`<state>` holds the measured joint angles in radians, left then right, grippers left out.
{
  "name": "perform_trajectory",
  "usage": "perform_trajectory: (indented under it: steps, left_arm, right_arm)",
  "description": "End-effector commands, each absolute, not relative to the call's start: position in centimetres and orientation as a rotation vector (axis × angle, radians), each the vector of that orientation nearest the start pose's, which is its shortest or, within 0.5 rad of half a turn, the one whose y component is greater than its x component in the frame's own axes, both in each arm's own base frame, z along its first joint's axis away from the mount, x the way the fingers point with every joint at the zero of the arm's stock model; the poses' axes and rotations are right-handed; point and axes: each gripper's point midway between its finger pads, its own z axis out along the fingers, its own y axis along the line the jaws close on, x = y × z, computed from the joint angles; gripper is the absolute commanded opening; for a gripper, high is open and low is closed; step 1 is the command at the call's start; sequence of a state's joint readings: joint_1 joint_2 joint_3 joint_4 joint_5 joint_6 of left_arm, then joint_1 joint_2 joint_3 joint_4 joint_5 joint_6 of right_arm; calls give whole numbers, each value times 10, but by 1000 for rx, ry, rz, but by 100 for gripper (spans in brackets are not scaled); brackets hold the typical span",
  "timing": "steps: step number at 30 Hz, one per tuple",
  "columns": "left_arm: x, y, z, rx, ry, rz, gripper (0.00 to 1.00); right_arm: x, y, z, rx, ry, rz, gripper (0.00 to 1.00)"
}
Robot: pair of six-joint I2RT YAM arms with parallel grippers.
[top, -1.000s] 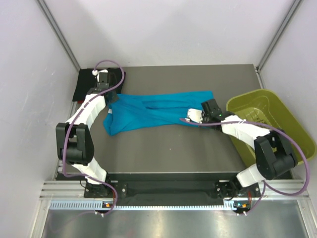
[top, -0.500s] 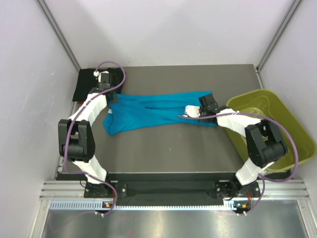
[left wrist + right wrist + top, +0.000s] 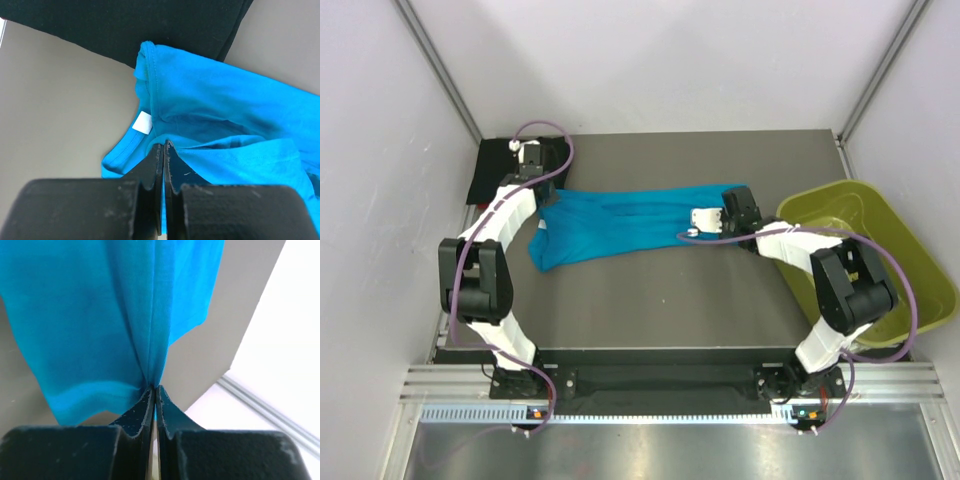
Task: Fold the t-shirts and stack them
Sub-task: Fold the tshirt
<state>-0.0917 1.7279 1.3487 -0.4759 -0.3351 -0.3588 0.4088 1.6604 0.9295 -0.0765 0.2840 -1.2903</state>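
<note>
Blue shirt (image 3: 620,225) mid-fold, not yet stacked.
Left gripper (image 3: 163,150) clamped near its collar at 9 o'clock, right gripper (image 3: 154,390) pinching the other end at 3; black shirt (image 3: 490,178) lies at 10.

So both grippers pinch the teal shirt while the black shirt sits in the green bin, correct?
No: the top view shows the black shirt on the table's far-left corner, not in the bin. Left gripper and right gripper do pinch the teal shirt.
</note>
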Motion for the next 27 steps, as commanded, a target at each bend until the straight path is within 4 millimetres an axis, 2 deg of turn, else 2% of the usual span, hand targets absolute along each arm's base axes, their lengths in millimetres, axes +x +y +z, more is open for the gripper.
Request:
perform_trajectory:
  steps: [1, 7, 8, 9, 15, 18, 19, 20, 21, 23, 24, 25, 27]
  left_arm:
    - [455, 12, 144, -470, 2277, 220, 0]
    - [455, 16, 144, -465, 2278, 253, 0]
    - [455, 16, 144, -464, 2278, 256, 0]
    - [455, 16, 143, -462, 2280, 257, 0]
    - [456, 13, 141, -461, 2291, 235, 0]
    - [457, 11, 139, -458, 2303, 226, 0]
    - [459, 10, 140, -454, 2303, 221, 2]
    - [460, 8, 140, -441, 2309, 210, 6]
    - [461, 8, 143, -434, 2307, 207, 17]
    - [461, 8, 155, -434, 2295, 205, 27]
    - [460, 8, 161, -431, 2289, 204, 32]
    - [459, 8, 173, -431, 2266, 192, 40]
    - [454, 6, 184, -430, 2260, 175, 44]
  right_arm:
    - [439, 84, 103, -1712, 1634, -837, 0]
    - [443, 90, 94, -1732, 1555, -826, 0]
    - [450, 92, 102, -1705, 1509, -844, 0]
    - [449, 92, 100, -1709, 1502, -844, 1]
    - [444, 98, 87, -1752, 1496, -777, 6]
    - [445, 97, 89, -1730, 1504, -783, 11]
    - [448, 97, 94, -1682, 1516, -794, 12]
    - [452, 90, 99, -1632, 1548, -829, 18]
    - [458, 91, 111, -1589, 1570, -835, 24]
    - [460, 92, 124, -1466, 1664, -773, 30]
    - [467, 97, 143, -1401, 1686, -735, 33]
    - [461, 97, 140, -1337, 1771, -668, 36]
    - [458, 101, 156, -1264, 1820, -602, 44]
